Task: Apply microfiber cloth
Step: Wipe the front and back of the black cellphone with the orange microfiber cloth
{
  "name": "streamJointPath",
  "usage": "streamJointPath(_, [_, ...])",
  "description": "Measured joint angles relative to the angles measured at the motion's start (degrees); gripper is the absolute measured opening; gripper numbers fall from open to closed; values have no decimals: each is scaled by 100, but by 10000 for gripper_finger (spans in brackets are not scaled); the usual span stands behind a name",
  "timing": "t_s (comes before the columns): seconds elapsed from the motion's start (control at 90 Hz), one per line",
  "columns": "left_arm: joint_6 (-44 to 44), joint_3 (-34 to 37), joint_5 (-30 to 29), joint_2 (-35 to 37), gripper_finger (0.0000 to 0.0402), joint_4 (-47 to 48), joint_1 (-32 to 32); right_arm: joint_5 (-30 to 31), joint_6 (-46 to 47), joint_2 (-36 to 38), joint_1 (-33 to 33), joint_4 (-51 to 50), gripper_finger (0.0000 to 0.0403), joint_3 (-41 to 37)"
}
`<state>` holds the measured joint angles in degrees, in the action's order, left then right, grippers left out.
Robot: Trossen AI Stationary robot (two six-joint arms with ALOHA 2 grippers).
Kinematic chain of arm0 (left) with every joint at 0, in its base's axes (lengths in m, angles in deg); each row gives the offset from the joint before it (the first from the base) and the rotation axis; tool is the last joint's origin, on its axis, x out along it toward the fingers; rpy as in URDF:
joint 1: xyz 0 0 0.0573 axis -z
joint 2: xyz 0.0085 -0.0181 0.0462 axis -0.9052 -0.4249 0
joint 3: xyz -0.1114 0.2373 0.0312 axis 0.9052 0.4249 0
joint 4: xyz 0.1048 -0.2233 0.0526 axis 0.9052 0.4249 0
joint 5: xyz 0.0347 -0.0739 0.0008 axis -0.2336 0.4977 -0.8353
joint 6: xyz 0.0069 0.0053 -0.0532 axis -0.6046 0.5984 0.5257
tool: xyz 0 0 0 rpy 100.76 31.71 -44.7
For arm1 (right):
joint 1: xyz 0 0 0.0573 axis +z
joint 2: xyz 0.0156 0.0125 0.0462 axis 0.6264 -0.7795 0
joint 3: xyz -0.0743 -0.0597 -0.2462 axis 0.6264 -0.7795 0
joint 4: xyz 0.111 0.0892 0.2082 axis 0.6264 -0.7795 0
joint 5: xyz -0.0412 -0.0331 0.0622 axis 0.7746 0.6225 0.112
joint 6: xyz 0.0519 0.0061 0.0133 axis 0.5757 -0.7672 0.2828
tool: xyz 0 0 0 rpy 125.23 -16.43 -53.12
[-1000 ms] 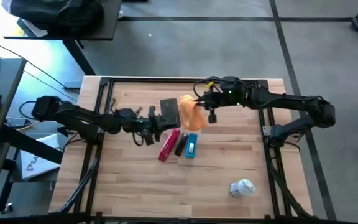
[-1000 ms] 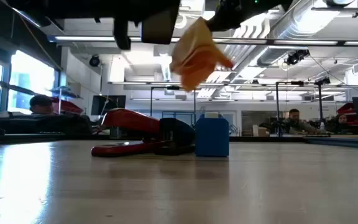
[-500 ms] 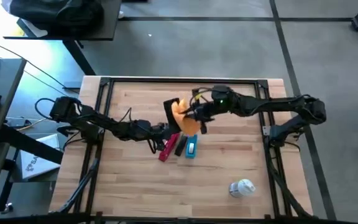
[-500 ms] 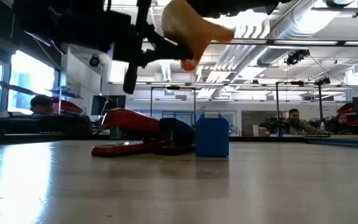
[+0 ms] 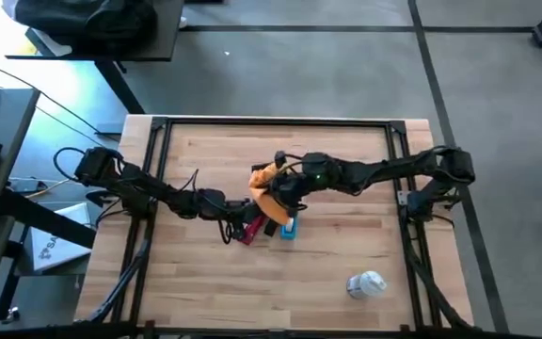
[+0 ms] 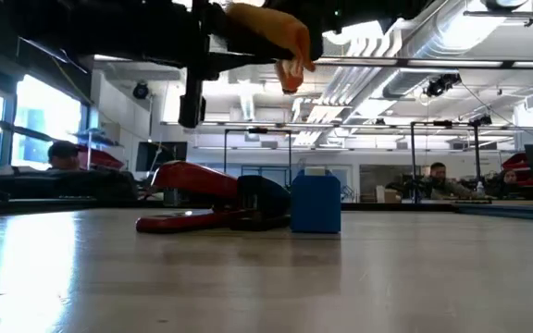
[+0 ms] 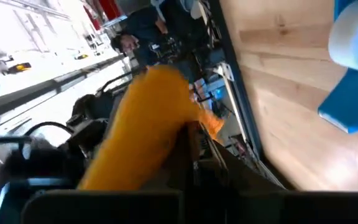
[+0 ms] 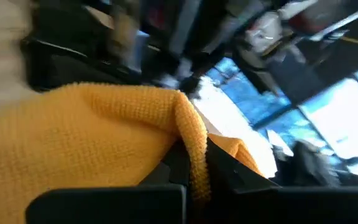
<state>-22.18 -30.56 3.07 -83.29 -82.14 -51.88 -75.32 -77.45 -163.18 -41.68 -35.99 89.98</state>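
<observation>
High view: right gripper [image 5: 273,196] out over the middle of the table, clamped on the microfiber cloth [image 5: 267,188], orange bundle bunched at the fingertips and hanging clear of the wood. Left gripper [image 5: 234,213] just beside it, reaching in from the other side, fingers hidden under the cloth's edge and the dark arm, holding a dark flat thing. Directly below the pair: red stapler [image 5: 249,229], a black bar [image 5: 271,224] next to it, and a small blue box [image 5: 290,227], all lined up close together.

Low view: cloth [image 6: 276,37] held high, near the top of frame, well above the stapler [image 6: 191,197] and the blue box [image 6: 316,203]. No contact with anything on the table.

Right wrist view: cloth [image 8: 92,146] pinched firmly, a folded yellower edge wrapped over one dark finger [image 8: 166,171], the bulk of the fabric spread to one side. Left wrist view: same cloth [image 7: 145,134] filling the middle, apparently right at that arm's own fingers, though too blurred to say whether touching.

Key relation: cloth above, objects straight beneath, slightly toward the front edge of the table from the fingers. Stapler's long axis roughly front to back, tilted a little. Right arm the one carrying, so the nearer by default; left close by, holding the flat thing. Probably a wipe up here next, cloth over the dark flat thing in the left gripper. White-grey spray bottle [image 5: 366,282] well apart, near the front right corner.
</observation>
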Motion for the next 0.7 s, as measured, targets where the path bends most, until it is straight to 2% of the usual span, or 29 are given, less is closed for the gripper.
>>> streamJointPath(0.178, [152, 0, 24, 0, 8, -17, 163, 332, -105, 52, -296, 200, 0, 4])
streamJointPath(0.322, [165, -9, -97, 8, 8, -114, 193, 214, 30, 281, -406, -78, 0, -4])
streamJointPath(0.444, [564, -9, -110, 9, 8, -196, 93, -168, 251, 431, -226, -472, 0, -2])
streamJointPath(0.7, [900, -1, -89, 0, 8, -229, -140, -208, 553, 479, 269, -1585, 0, 9])
